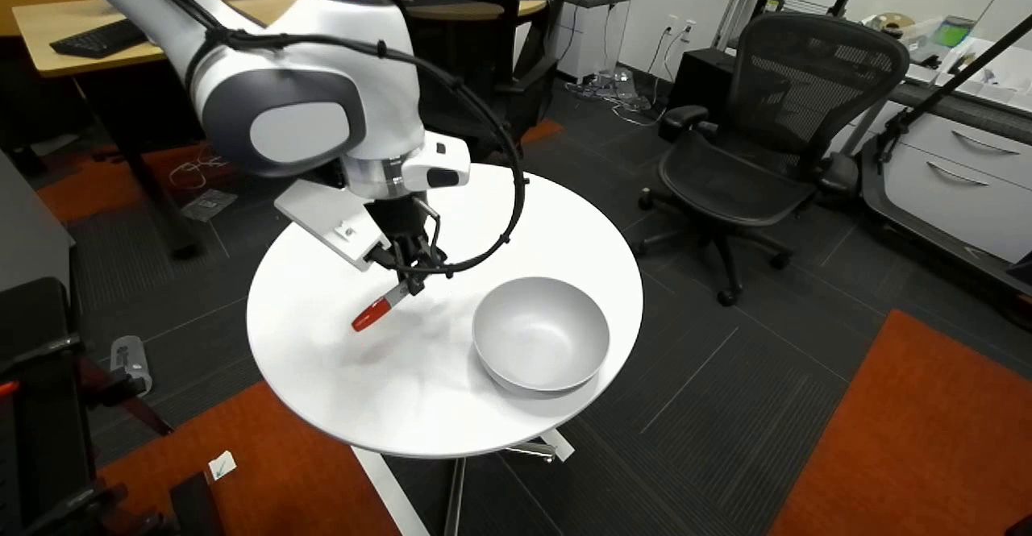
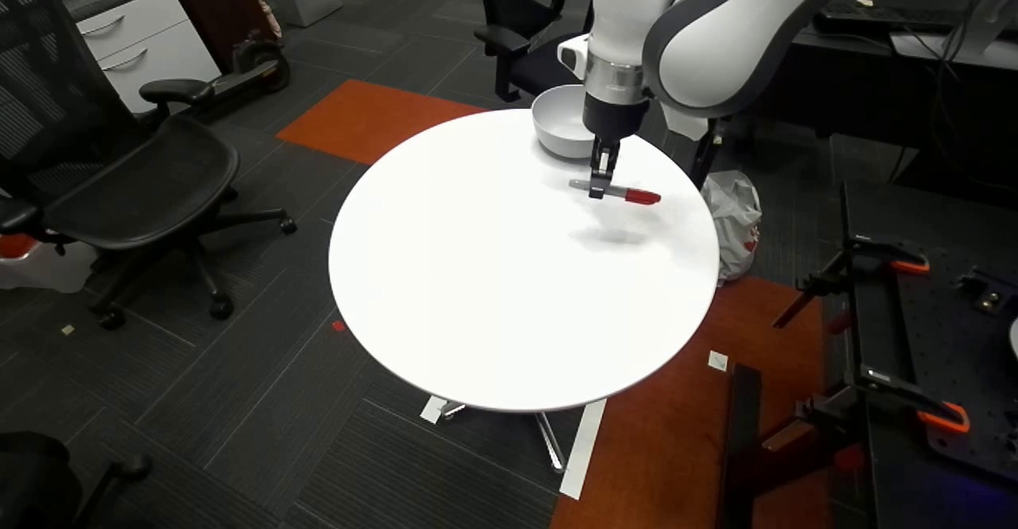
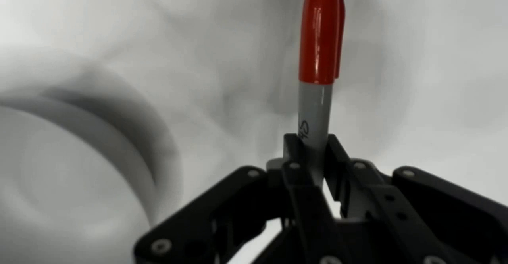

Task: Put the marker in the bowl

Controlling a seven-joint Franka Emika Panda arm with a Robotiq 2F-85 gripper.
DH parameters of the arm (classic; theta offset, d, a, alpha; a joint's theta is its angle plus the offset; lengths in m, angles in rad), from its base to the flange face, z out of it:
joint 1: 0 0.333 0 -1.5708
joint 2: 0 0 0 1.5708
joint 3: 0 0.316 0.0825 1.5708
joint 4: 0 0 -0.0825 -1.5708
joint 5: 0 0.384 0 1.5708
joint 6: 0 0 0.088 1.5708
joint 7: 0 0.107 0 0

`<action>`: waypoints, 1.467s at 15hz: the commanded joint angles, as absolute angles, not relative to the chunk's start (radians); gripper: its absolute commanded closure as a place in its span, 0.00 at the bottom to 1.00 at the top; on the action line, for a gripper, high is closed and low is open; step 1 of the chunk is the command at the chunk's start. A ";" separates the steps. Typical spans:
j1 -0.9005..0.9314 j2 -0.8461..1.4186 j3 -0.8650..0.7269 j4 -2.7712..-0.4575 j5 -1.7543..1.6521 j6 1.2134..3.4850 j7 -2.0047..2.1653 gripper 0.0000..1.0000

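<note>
The marker has a red cap and a whitish-grey barrel. It shows in both exterior views [image 1: 374, 313] [image 2: 640, 196] and in the wrist view [image 3: 318, 53]. My gripper [image 1: 414, 280] [image 2: 600, 187] [image 3: 311, 149] is shut on the marker's grey barrel, and the red cap sticks out to one side. The marker is held above the white table, with its shadow below it. The light-grey bowl [image 1: 542, 341] [image 2: 560, 123] stands on the table beside the gripper, apart from the marker. Part of the bowl [image 3: 67, 176] shows at the left of the wrist view. Its inside looks bare.
The round white table [image 1: 451, 431] [image 2: 509, 314] carries the bowl near its edge. Black office chairs [image 1: 750, 133] [image 2: 119, 171] stand on the floor around it. A dark bench with orange-tipped clamps [image 2: 946, 418] stands beside the table.
</note>
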State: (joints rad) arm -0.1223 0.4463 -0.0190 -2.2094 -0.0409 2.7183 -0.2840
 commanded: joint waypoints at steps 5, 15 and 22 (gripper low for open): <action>-0.183 0.225 -0.006 -2.243 0.062 2.750 -0.304 0.96; -0.242 0.322 -0.072 -1.979 0.134 2.673 -0.271 0.96; -0.297 0.471 -0.064 -1.834 0.168 2.593 -0.270 0.96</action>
State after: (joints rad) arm -0.2731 0.4044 -0.0731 -1.9177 0.1433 2.6516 -0.2847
